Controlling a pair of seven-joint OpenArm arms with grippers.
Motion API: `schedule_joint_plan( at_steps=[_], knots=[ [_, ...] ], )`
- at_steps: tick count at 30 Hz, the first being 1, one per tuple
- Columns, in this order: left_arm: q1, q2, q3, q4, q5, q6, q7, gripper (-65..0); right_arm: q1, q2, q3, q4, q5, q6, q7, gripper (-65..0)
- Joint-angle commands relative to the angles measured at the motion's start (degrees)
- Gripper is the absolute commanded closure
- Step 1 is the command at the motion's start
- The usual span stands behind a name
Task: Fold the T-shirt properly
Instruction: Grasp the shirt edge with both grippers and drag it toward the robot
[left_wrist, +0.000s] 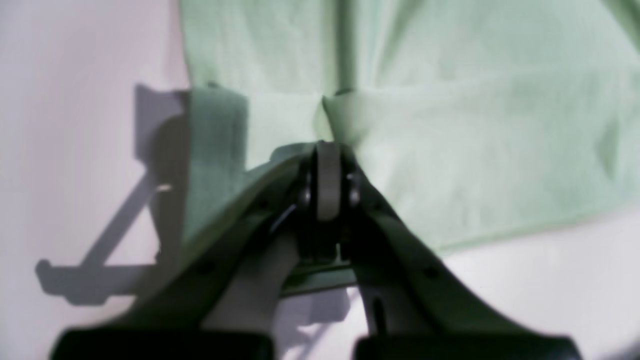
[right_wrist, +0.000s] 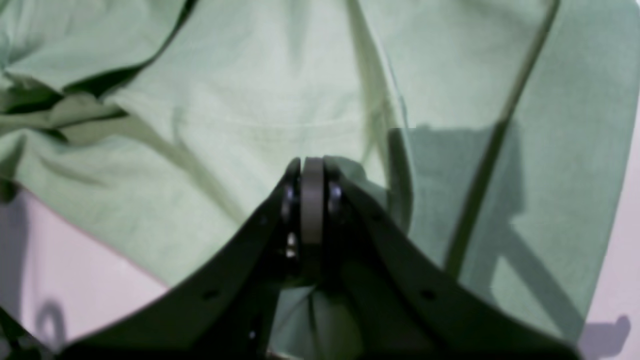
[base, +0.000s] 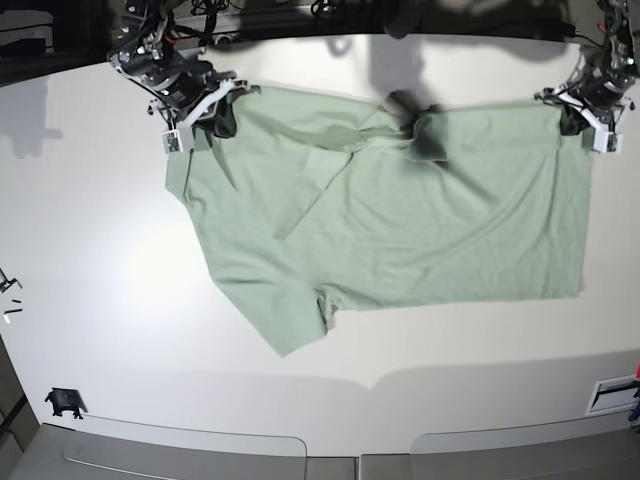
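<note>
One T-shirt (base: 400, 225) lies spread on the white tabletop (base: 120, 340), with one sleeve pointing toward the near edge. Two tools work it: the left tool (left_wrist: 327, 150) is closed tight, pinching a far corner of the fabric; the right tool (right_wrist: 312, 167) likewise clamps cloth at the opposite far corner.

Both wrist views are soft and blurred, worst on the dark fingers (left_wrist: 327, 180) close to the lens, and hard-edged arm shadows fall across the white bench (left_wrist: 75, 150). The base view is sharper and evenly bright, with a pale glare patch on the bench left of the pale mint-green cotton T-shirt (base: 420, 220).
</note>
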Motion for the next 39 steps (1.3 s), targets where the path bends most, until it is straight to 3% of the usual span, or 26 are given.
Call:
schedule_joint_plan(
  at_steps=[1,9,19,39],
  knots=[
    [1.8,-0.6,0.0,1.3,0.9,-0.1,2.3,0.0,-1.0,0.3,0.1,1.8,-0.7,0.1,-1.4,0.0],
    [7.0,0.2,-0.4,4.2,5.7,-0.1,2.3,0.0,-3.3,0.6,4.7,6.7,-0.8,0.1,-3.2,0.0],
    [9.0,3.5,-7.0,4.2,4.0,-0.1,3.8,0.0,-3.8,5.6,7.2,6.7,0.7,0.1,-3.3,0.0],
    [12.2,3.9,-14.7,4.2,2.6,-0.1,0.7,0.0,-5.6,6.1,7.2,6.7,0.4,0.1,-7.6,0.0]
  ],
)
